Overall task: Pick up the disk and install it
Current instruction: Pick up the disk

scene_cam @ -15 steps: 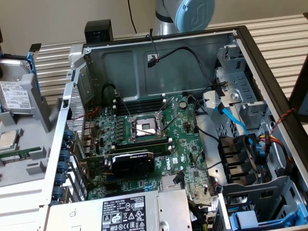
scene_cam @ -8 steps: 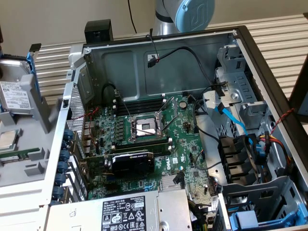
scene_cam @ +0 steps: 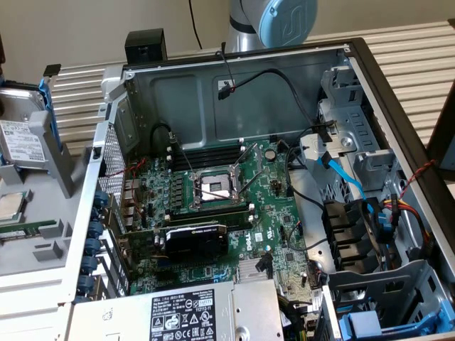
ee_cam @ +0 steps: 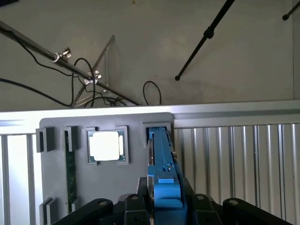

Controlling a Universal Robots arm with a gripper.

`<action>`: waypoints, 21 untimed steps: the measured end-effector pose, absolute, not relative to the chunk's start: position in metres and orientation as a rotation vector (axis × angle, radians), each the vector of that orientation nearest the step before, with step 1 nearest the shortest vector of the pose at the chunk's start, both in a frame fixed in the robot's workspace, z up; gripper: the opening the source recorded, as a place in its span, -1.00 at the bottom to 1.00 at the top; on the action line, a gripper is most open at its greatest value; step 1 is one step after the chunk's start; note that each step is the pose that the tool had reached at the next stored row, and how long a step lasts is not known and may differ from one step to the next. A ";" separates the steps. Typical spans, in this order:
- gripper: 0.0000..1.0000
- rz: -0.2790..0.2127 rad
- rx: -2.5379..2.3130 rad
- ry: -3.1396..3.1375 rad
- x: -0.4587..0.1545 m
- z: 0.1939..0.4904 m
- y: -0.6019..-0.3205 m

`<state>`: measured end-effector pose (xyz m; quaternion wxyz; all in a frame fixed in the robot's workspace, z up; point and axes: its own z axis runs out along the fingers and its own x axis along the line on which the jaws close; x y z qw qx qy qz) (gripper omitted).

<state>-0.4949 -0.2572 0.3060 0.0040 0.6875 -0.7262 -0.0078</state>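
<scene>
The disk [scene_cam: 21, 138] stands leaning at the exterior view's far left on a grey fixture tray [scene_cam: 43, 263], its white label and blue frame showing. In the wrist view the disk [ee_cam: 161, 159] is seen edge-on as a long blue strip. Its far end sits at a slot in the tray [ee_cam: 126, 183] and its near end lies between my black fingers [ee_cam: 136, 206]. My gripper [ee_cam: 165, 204] is shut on the disk, with both jaws pressed against the blue frame. The arm's blue joint [scene_cam: 284, 21] rises behind the computer case.
On the tray beside the disk lie a square processor chip [ee_cam: 106, 145] and a green memory stick [ee_cam: 70, 173]. The open computer case [scene_cam: 384, 85] holds the motherboard [scene_cam: 213, 192], loose cables, a grey power-supply box [scene_cam: 199, 312] and a blue-lined drive bay [scene_cam: 370, 323].
</scene>
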 end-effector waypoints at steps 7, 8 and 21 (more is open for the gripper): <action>-0.26 -0.024 2.180 -2.250 -0.495 0.306 -0.257; -0.26 -0.024 2.185 -2.246 -0.495 0.306 -0.257; -0.26 -0.021 2.186 -2.246 -0.495 0.328 -0.257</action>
